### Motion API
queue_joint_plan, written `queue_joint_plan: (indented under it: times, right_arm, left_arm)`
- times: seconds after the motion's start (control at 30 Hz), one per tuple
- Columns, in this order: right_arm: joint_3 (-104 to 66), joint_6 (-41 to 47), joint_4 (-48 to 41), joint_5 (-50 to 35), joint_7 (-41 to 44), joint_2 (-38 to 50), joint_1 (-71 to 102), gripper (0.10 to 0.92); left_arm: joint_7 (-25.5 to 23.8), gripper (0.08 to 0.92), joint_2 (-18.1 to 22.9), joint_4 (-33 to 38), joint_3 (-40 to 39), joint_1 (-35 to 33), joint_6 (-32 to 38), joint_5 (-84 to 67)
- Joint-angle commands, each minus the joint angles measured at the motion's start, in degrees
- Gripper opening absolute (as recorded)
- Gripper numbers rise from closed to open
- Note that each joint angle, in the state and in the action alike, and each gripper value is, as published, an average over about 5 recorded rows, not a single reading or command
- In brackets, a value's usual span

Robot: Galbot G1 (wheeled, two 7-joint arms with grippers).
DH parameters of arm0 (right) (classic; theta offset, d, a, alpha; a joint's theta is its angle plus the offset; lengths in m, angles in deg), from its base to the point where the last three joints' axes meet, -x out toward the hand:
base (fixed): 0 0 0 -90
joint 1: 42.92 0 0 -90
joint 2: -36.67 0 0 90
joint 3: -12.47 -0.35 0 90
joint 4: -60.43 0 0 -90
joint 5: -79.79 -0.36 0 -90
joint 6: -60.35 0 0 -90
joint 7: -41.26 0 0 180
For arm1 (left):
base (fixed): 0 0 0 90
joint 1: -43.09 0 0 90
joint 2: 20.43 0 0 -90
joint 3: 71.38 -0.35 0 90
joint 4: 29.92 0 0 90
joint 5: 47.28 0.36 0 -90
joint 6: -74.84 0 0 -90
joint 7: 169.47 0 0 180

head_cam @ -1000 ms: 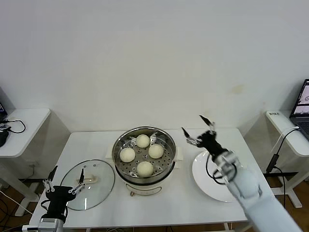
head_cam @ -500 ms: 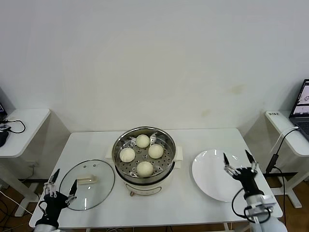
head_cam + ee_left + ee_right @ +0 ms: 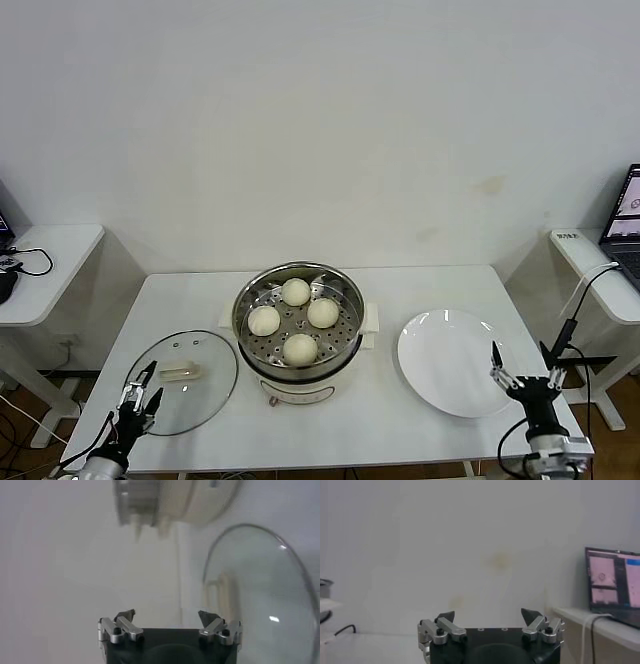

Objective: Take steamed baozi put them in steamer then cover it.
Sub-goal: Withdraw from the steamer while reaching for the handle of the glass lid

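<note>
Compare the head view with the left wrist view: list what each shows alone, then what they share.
Only the head view shows the four cream-white round buns on the perforated tray, the flat white plate and the open right tool at the table's near right corner. Only the left wrist view shows the shiny steel steamer's white base from the left side. Both show the clear glass lid lying on the white table, and the open, empty left tool at its near edge.
</note>
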Motion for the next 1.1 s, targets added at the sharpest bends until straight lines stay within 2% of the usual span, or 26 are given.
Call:
queue_joint_plan:
  times: [0.03, 0.27, 0.67, 1.1]
  right_arm:
    - [-2.6, -0.8, -0.3, 1.6, 0.4, -2.5, 2.4, 0.823]
    - [-2.8, -0.8, -1.0, 2.2, 0.1, -2.8, 2.9, 0.823]
    - [-3.3, -0.7, -1.0, 2.7, 0.2, -3.4, 3.8, 0.823]
    - [-3.5, -0.6, -0.7, 3.0, 0.5, -4.2, 4.3, 0.823]
  left_arm:
    - [-1.4, 0.823, -1.1, -4.7, -3.8, 5.7, -0.2, 6.5]
    - [-1.6, 0.823, 0.2, -7.1, -5.4, 9.5, -0.7, 6.6]
    - [-1.8, 0.823, -0.2, -12.4, -6.9, 16.2, -1.3, 5.4]
    - [-1.9, 0.823, -0.7, -16.3, -8.2, 19.9, -1.6, 4.0]
